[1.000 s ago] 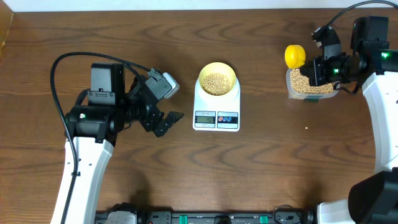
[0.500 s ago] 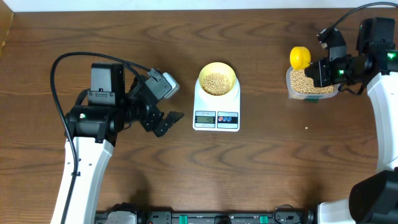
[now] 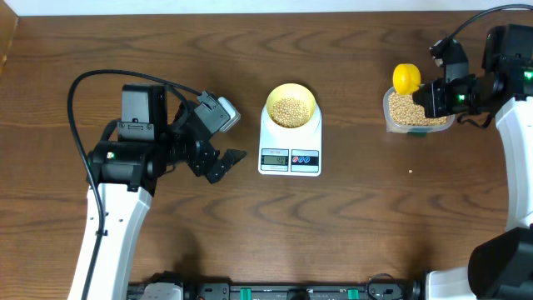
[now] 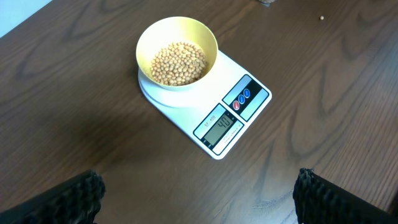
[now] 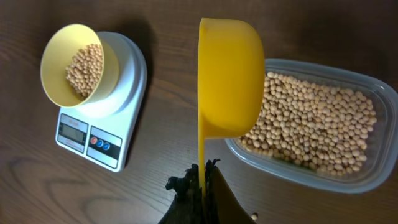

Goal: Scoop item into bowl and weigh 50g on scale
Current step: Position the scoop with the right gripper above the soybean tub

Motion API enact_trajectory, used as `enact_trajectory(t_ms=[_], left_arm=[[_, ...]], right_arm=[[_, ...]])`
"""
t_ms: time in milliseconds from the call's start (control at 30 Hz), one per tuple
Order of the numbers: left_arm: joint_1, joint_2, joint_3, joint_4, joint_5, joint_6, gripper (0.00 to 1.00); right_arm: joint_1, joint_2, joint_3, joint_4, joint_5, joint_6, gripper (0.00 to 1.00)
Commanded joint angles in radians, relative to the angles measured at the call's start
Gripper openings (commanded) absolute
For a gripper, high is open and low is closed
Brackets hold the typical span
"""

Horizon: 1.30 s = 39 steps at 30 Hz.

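Note:
The pale-yellow bowl (image 3: 290,107) (image 4: 177,52) (image 5: 79,64) sits on the white scale (image 3: 290,148) (image 4: 230,118) (image 5: 93,130) at the table's middle, with tan beans (image 3: 290,111) (image 4: 180,62) inside it. My right gripper (image 3: 429,93) (image 5: 202,177) is shut on the thin handle of a bright yellow scoop (image 3: 405,77) (image 5: 230,78), held on its side at the left end of the clear tub (image 3: 416,112) (image 5: 323,127) of beans. My left gripper (image 3: 221,162) (image 4: 199,199) stands open left of the scale, nothing between its fingers.
One stray bean (image 3: 410,172) lies on the table below the tub. The left arm's base and cable (image 3: 125,150) fill the left side.
My right gripper has shifted the scoop a little to the right, nearer over the tub. The left arm, bowl and scale have not moved.

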<state>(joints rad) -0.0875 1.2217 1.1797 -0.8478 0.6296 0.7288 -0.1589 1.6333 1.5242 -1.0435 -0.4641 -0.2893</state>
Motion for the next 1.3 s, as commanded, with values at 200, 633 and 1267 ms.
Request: enact_trajectory(t_ms=[200, 633, 1267], left_arm=[[0.004, 0.000, 0.015, 0.000, 0.009, -0.012, 0.99], [0.004, 0.000, 0.015, 0.000, 0.009, -0.012, 0.99], [0.004, 0.000, 0.014, 0.000, 0.009, -0.012, 0.99]], right_arm=[[-0.018, -0.023, 0.018, -0.021, 0.018, -0.019, 0.01], [-0.025, -0.023, 0.018, -0.035, 0.017, -0.019, 0.01], [-0.029, -0.023, 0.018, -0.062, 0.035, -0.019, 0.01]])
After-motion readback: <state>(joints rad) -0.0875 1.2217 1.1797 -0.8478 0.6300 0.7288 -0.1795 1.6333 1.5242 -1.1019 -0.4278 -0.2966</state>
